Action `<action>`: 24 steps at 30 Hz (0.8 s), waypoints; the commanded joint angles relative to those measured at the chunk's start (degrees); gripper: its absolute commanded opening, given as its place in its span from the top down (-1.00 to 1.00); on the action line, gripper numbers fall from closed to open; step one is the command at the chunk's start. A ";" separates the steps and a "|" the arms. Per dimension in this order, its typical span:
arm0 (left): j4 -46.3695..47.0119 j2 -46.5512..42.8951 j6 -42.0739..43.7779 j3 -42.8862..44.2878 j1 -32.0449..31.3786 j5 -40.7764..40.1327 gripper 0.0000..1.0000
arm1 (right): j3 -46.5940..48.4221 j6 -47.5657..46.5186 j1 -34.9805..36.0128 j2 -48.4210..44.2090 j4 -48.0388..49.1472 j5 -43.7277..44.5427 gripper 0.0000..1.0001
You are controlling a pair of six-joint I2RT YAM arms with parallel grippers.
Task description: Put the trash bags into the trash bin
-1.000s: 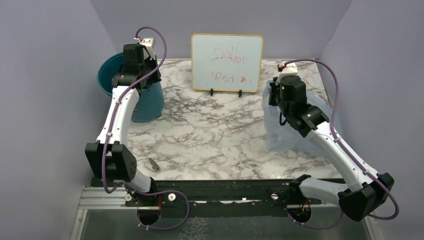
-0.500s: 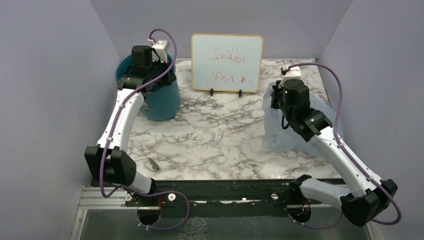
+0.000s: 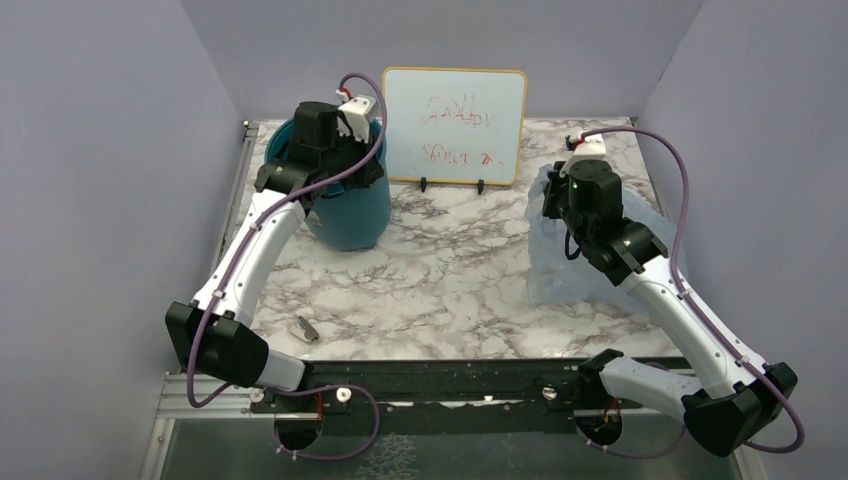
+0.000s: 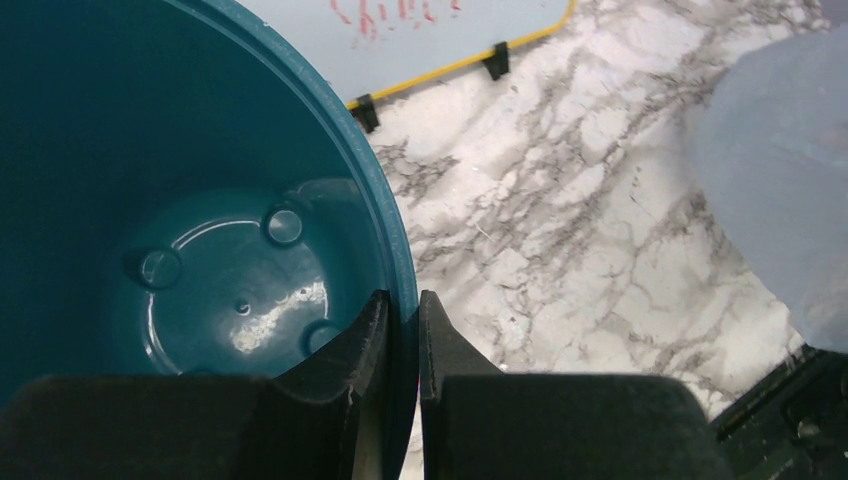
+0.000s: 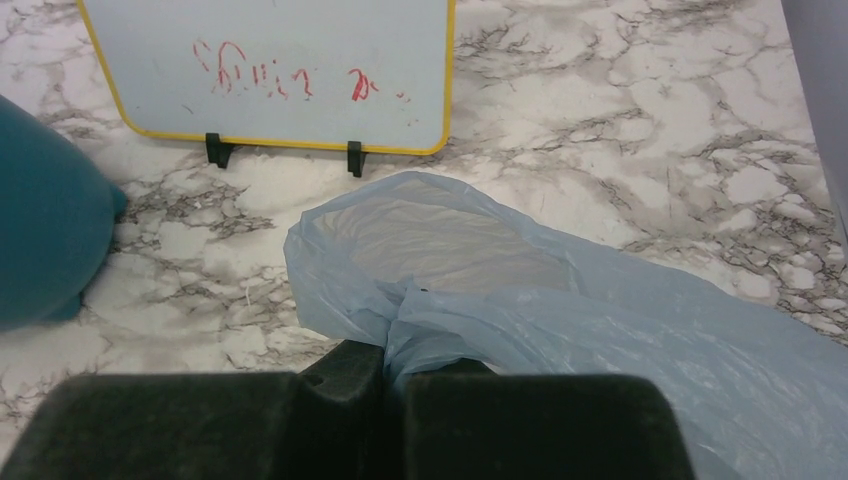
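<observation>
Plain lilac walls (image 3: 110, 150) close the space in on three sides. The bench (image 3: 450, 270) between them has a white marble-pattern top with grey veins; a black rail (image 3: 440, 385) runs along its near edge, where both arms are bolted.

The whiteboard (image 3: 454, 125) stands upright at the back on two small black feet, yellow-framed, with red scribbles on it. It serves as the landmark.

Right of the whiteboard and nearer the camera, the bag (image 3: 560, 270) lies crumpled on the bench, translucent light blue. The right fingers (image 5: 392, 370) are together on a gathered fold of the bag, with the rest of the plastic spreading away to the right.

Just left of the whiteboard is the bin (image 3: 350, 205), teal and tilted slightly in the top view. The left fingers (image 4: 400, 330) are clamped on its rim, one inside the wall and one outside. The wrist view looks down into the bin to its bare bottom.

Well in front of the whiteboard, near the left arm's base, a small grey object (image 3: 307, 328) lies on the bench; what it is cannot be told.
</observation>
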 commanded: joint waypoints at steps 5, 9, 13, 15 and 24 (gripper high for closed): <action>-2.66 -2.58 0.02 -1.07 -5.82 1.97 1.00 | 0.25 0.80 0.02 -0.31 -1.01 0.02 0.94; -2.78 -2.89 -0.01 -1.28 -7.25 3.31 1.00 | 0.19 0.88 0.03 -0.15 -0.96 -0.07 0.94; -2.80 -2.72 0.18 -0.73 -9.16 4.59 1.00 | 0.33 1.05 0.03 0.05 -0.80 -0.33 0.94; -2.77 -2.58 0.32 -0.72 -10.26 4.54 1.00 | 0.34 1.15 0.03 0.09 -0.79 -0.41 0.94; -2.83 -1.88 0.02 -0.43 -15.08 5.10 1.00 | 0.25 1.00 0.02 -0.08 -0.80 -0.09 0.94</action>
